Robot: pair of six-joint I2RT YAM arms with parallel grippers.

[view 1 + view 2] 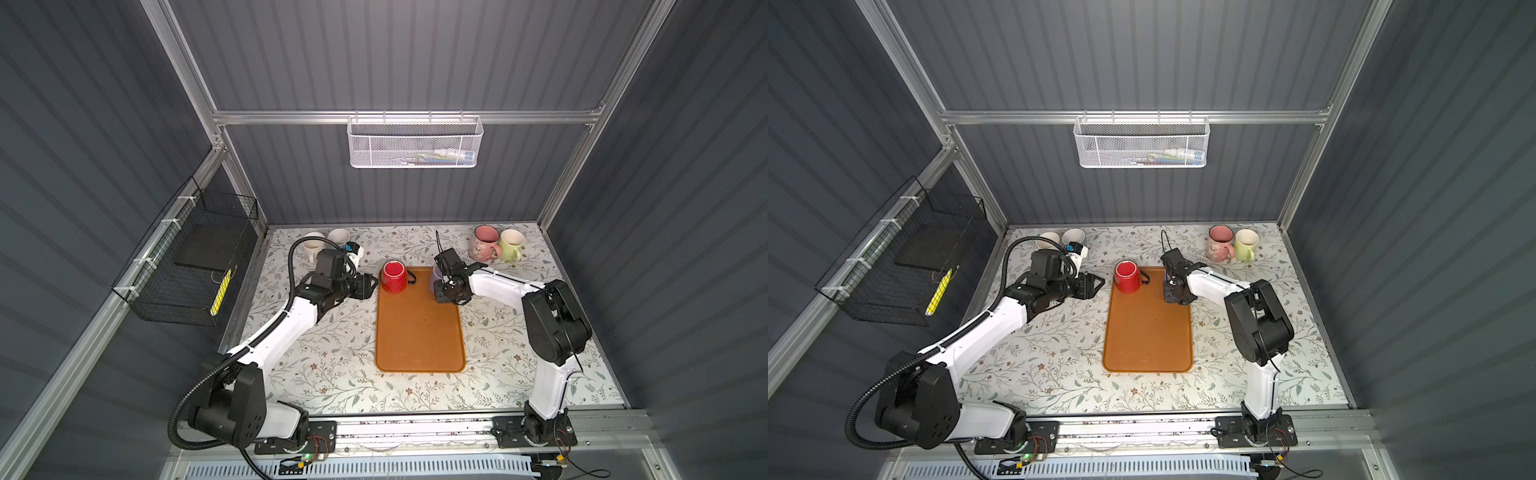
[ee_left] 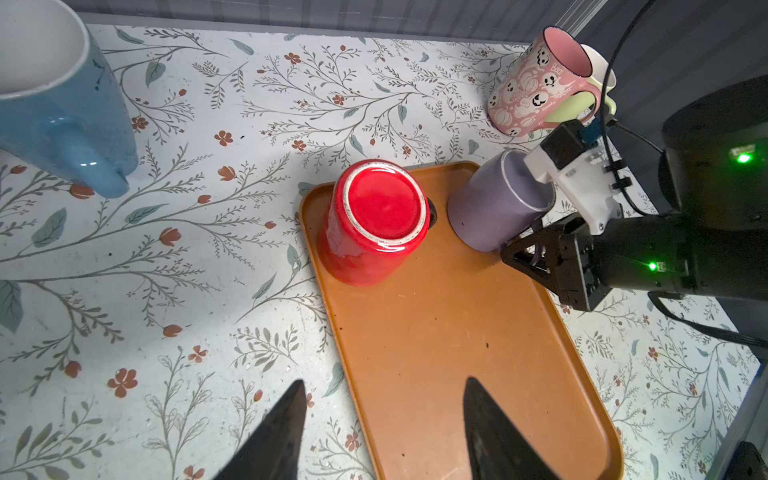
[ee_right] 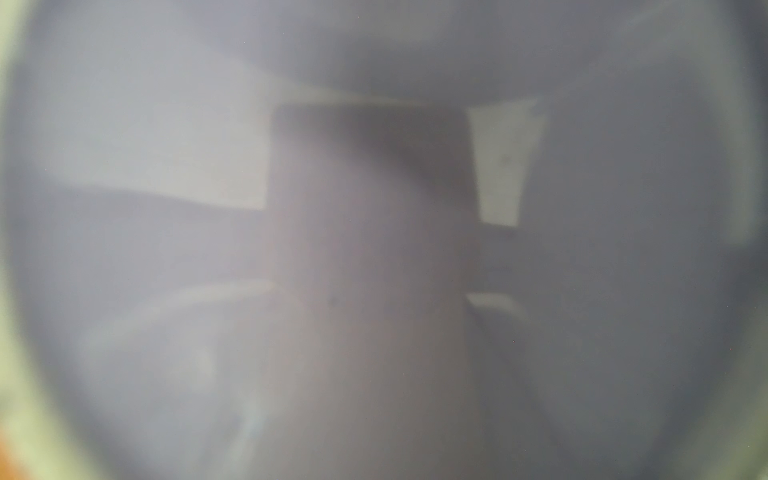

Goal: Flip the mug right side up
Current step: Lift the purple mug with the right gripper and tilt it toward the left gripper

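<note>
A purple mug (image 2: 496, 205) leans tilted at the far right corner of the orange tray (image 2: 457, 332), base raised and mouth toward the tray. My right gripper (image 2: 530, 249) is shut on its side, where the handle is hidden. A top view shows only a sliver of this mug (image 1: 436, 274) behind that gripper (image 1: 444, 291). Its blurred purple surface (image 3: 374, 249) fills the right wrist view. A red mug (image 1: 394, 276) (image 2: 374, 220) stands upside down on the tray's far left corner. My left gripper (image 2: 385, 381) (image 1: 368, 286) hangs open and empty just left of it.
A blue mug (image 2: 62, 104) and a white mug (image 1: 312, 245) (image 1: 338, 237) stand at the back left, close to my left arm. A pink ghost-print mug (image 1: 484, 243) and a pale green mug (image 1: 511, 245) stand at the back right. Wire baskets (image 1: 413, 143) hang on the walls.
</note>
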